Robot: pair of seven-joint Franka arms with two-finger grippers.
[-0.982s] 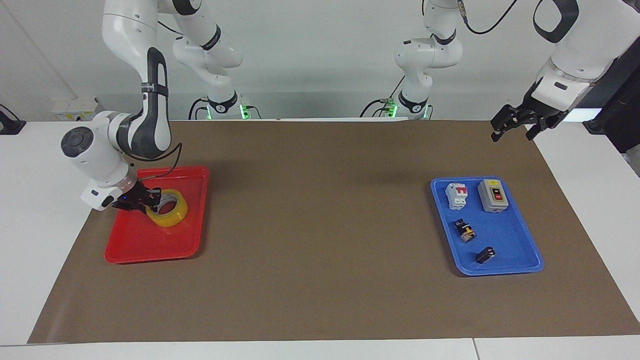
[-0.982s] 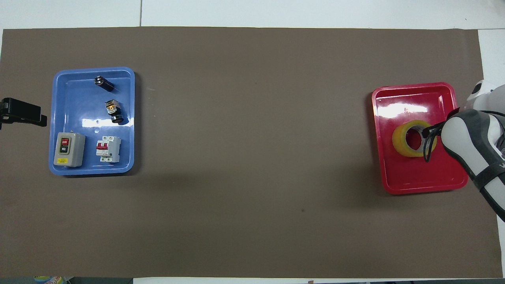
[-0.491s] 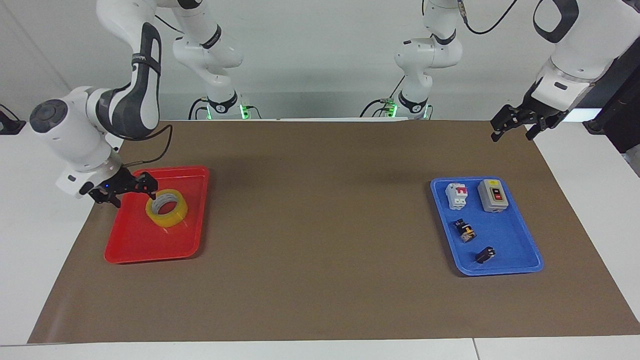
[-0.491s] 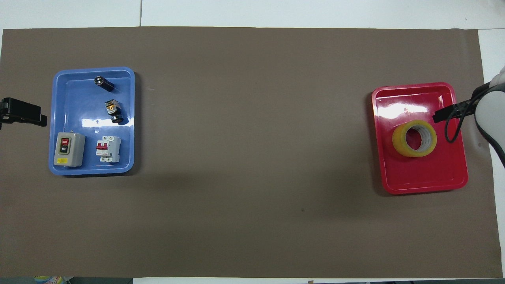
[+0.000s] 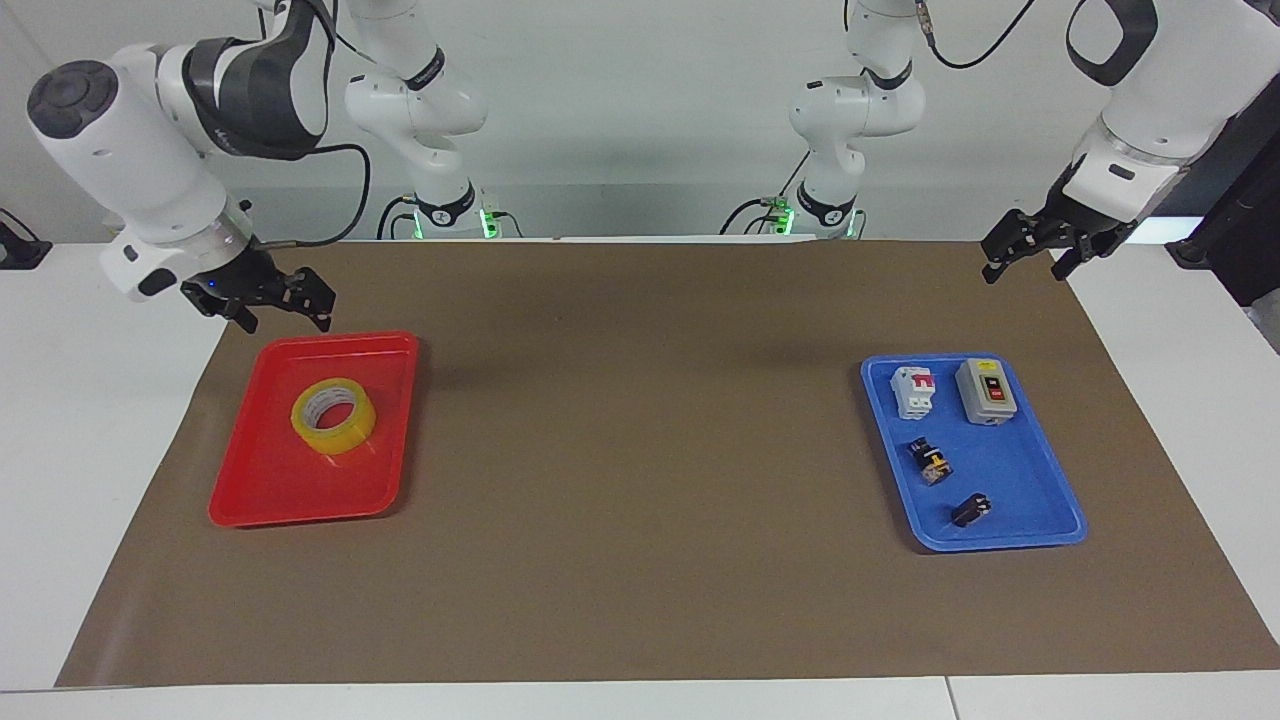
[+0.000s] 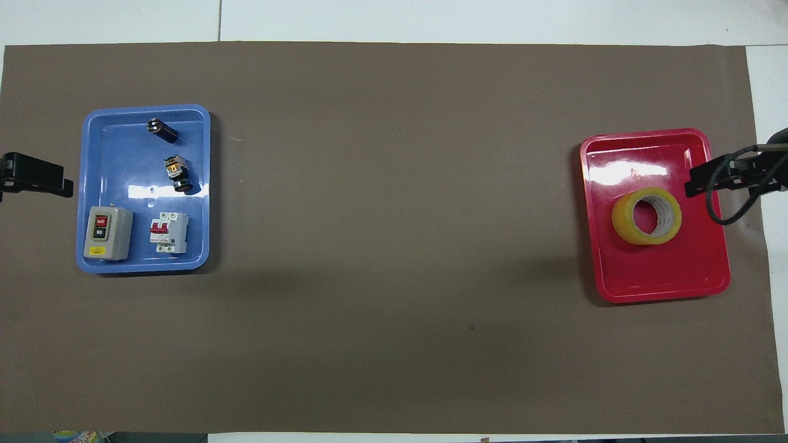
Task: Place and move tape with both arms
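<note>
The tape [image 5: 342, 434], a translucent yellow roll with a pale core, lies flat in the red tray [image 5: 300, 490] at the right arm's end of the table. The overhead view shows the tape [image 6: 623, 219] in the middle of that tray [image 6: 652, 277]. My right gripper [image 5: 283, 306] hangs open and empty in the air, well clear of the tape. From above, the right gripper [image 6: 699, 178] sits over the tray's outer rim. At the other end of the table, the left gripper [image 5: 1022, 262] waits open and empty, raised over the mat's edge, and shows as the left gripper [image 6: 37, 175] beside the blue tray.
A blue tray [image 5: 1010, 475] at the left arm's end holds a grey switch box [image 5: 986, 391], a white circuit breaker [image 5: 913, 391] and two small black parts. The brown mat [image 5: 640, 450] covers the table between the trays.
The right gripper has let go of the tape, opened, and risen up and away from it. The tape stays in the red tray. The left arm has not moved.
</note>
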